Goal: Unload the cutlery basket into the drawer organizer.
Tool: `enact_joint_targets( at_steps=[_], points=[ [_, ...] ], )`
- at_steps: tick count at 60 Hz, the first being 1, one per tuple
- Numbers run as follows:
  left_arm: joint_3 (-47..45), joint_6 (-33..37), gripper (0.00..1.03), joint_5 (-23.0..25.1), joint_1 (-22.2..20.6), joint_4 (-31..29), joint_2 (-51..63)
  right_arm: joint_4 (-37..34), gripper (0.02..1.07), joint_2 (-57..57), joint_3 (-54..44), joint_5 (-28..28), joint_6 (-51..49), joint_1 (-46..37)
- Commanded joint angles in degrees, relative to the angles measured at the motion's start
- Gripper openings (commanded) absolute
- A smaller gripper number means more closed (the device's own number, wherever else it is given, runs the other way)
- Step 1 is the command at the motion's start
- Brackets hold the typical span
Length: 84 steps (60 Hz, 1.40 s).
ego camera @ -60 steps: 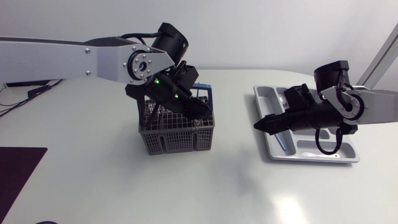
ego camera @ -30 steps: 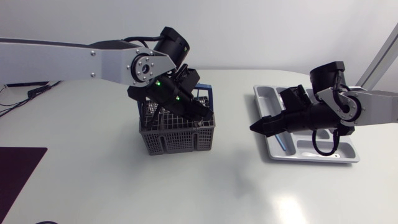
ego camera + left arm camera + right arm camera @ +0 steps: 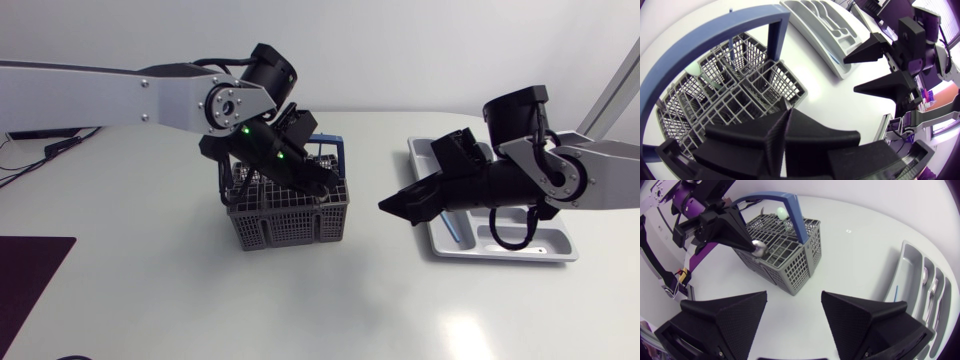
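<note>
Head view: right pincer (image 3: 392, 208) hangs over table (image 3: 380, 295) between basket (image 3: 290, 222) and organizer (image 3: 470, 255).

Plainly a robotics lab or test bench, not a home kitchen: shown by a bare white table (image 3: 330, 300) with a silver-grey left arm (image 3: 100, 95) and right arm (image 3: 600, 185) coming in from its sides, and by a grey cutlery basket (image 3: 285, 215) and drawer organizer (image 3: 555, 245) standing loose on the tabletop.
</note>
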Motion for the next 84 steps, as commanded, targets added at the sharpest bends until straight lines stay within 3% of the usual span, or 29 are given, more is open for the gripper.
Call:
enact_joint_targets(
  at_steps=[1, 43, 57, 84],
  points=[
    [0.37, -0.17, 0.2, 0.71, 1.16, -1.04, -3.56, -0.19, 0.83, -0.89, -1.24, -0.28, -0.64, 1.22],
    [1.95, 1.85, 0.2, 8.27, 2.83, -6.93, -11.29, 2.27, 0.9, -7.57, -4.14, -0.55, -6.79, 8.52],
    [5.38, 8.0, 0.2, 12.13, 2.74, -13.35, -11.47, 1.83, 0.92, -10.12, -5.63, -5.12, -11.1, 6.23],
    [11.09, 24.7, 0.2, 14.95, -0.25, -25.12, -7.78, 1.13, 0.92, -14.96, -9.59, -10.74, -21.12, 2.63]
  ],
)
